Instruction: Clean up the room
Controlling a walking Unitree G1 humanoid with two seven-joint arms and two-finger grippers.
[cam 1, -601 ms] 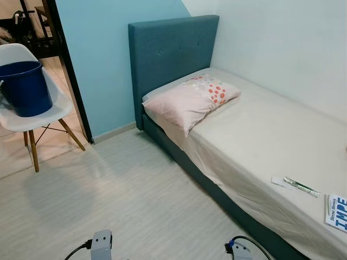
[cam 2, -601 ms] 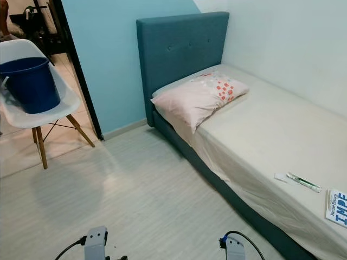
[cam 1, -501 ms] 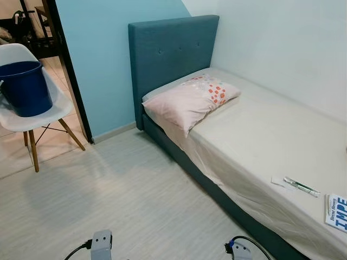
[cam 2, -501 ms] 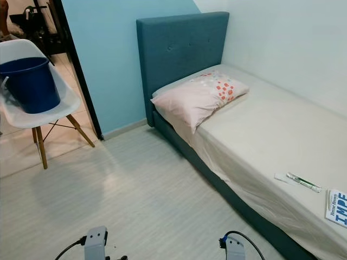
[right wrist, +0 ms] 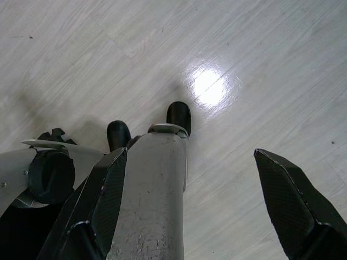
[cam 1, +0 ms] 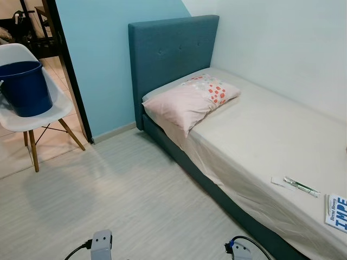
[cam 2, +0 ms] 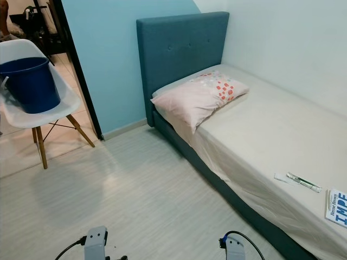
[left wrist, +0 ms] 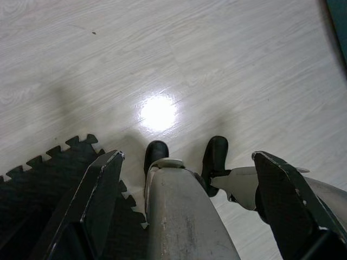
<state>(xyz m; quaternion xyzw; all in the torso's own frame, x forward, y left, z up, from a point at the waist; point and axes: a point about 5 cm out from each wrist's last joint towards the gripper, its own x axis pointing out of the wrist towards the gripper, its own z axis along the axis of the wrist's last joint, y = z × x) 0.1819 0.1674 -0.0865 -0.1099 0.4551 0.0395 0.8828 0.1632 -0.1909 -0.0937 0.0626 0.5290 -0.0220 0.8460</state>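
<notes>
Both arms hang idle at my sides. Left pincer (left wrist: 187, 214) points at the floor (cam 1: 124, 189), fingers spread wide, nothing held. Right pincer (right wrist: 190, 208) same: wide open, empty, aimed at bare floor.

Items needing tidying, in my judgement, sit on the bed (cam 1: 260, 130), near right end: a slim pen-like item in green/white (cam 1: 301, 187) w/ a small white wrapper scrap (cam 1: 280, 182) just beside it, and a blue-lettered printed booklet (cam 1: 336, 212) at the frame's right edge, cut off. Pillow (cam 1: 190, 100) lies at the far end against the headboard (cam 1: 171, 51); looks in place, leave it.

Blue bucket (cam 1: 24, 86) stands on a white chair (cam 1: 40, 116) far left by the doorway, prob. set there as the bin for rubbish. Est. progress: not started; litter and bucket well apart.
</notes>
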